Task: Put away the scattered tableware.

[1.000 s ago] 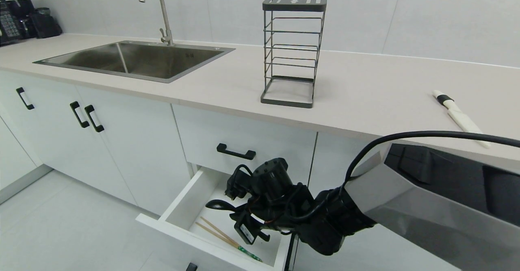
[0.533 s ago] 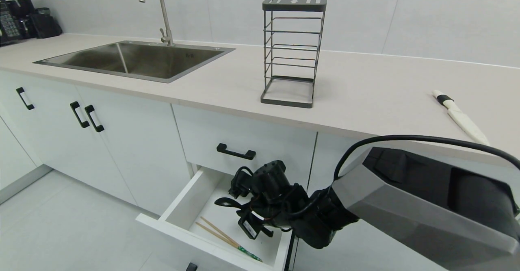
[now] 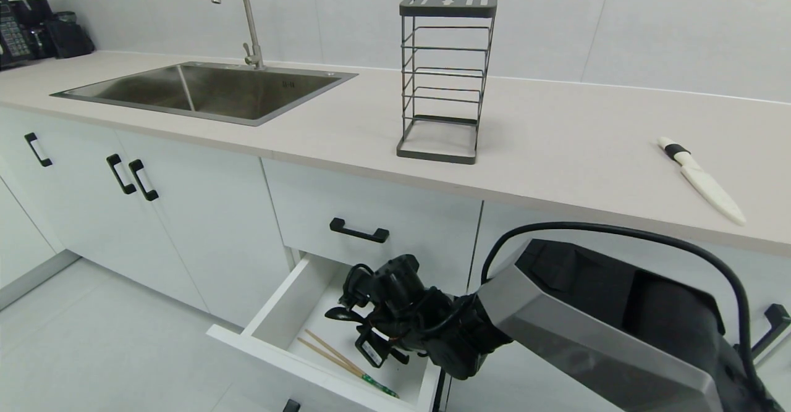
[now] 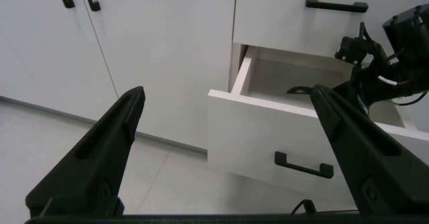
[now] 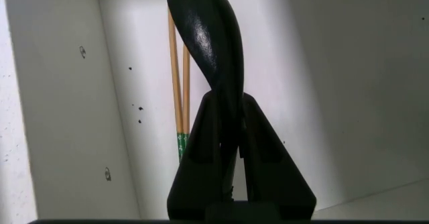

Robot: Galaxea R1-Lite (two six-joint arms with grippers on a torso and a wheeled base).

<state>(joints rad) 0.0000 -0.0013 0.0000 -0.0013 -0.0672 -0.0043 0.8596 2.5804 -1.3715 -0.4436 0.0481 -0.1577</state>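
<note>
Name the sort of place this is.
Probably a kitchen: a steel sink with faucet in a counter, a knife on it, and an open drawer of chopsticks where the right tool holds a black spoon.

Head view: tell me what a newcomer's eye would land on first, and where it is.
The right gripper, low in front of the cabinets, clamps a black spoon over the open drawer, where a pair of chopsticks lies inside. Up on the countertop, a white knife lies alone near the right end, and a tall wire rack stands in the middle.
</note>
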